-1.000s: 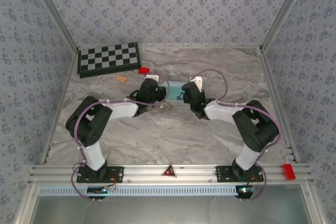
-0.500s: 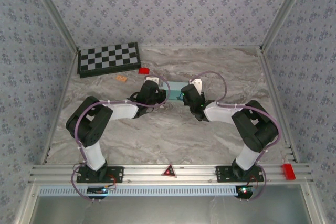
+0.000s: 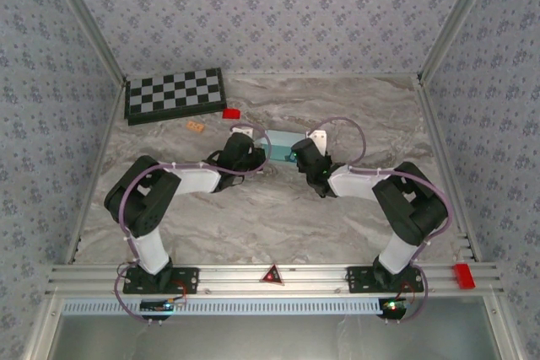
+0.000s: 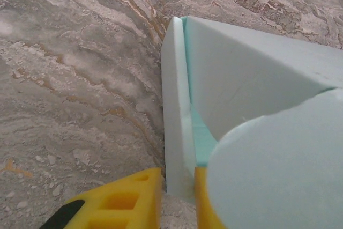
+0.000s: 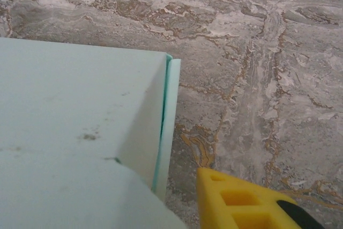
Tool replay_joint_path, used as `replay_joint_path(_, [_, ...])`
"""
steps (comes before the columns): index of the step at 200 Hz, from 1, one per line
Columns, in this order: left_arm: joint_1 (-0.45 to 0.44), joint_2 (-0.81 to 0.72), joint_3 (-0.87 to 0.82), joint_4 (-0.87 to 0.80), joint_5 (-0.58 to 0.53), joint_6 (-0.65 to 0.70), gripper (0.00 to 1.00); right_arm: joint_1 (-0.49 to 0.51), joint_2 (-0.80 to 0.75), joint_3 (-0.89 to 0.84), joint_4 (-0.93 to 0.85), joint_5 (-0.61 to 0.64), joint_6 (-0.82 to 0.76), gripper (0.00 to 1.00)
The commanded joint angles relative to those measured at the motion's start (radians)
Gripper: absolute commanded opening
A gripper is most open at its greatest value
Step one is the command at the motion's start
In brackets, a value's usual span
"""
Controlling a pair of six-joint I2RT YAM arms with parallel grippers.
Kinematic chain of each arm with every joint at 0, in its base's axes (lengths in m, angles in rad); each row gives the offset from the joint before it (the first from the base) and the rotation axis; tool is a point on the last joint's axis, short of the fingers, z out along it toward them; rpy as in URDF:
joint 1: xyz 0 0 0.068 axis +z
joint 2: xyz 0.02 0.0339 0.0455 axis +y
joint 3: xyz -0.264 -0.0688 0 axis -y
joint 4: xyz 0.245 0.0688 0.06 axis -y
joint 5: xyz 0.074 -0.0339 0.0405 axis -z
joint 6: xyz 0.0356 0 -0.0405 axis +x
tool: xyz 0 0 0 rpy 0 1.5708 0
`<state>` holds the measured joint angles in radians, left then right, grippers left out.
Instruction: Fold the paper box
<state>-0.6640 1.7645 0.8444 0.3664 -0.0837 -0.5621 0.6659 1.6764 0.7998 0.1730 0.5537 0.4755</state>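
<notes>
Gaping slightly, the paper box (image 4: 257, 63) shows teal inside.

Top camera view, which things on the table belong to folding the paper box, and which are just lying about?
Belongs to the job: paper box; left fingers and right fingers at its ends.
Just lying about: checkerboard; red block; small orange piece.
</notes>
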Motion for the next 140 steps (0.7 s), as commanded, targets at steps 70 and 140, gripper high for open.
replay_joint_path(70, [-0.005, -0.138, -0.047, -0.096, -0.095, 0.052, 0.33, 0.017, -0.118, -0.053, -0.07, 0.02, -0.017, 0.44])
replay_joint_path(140, [0.012, -0.191, -0.018, -0.262, -0.286, 0.076, 0.39, 0.043, -0.209, -0.09, -0.183, 0.088, -0.037, 0.46])
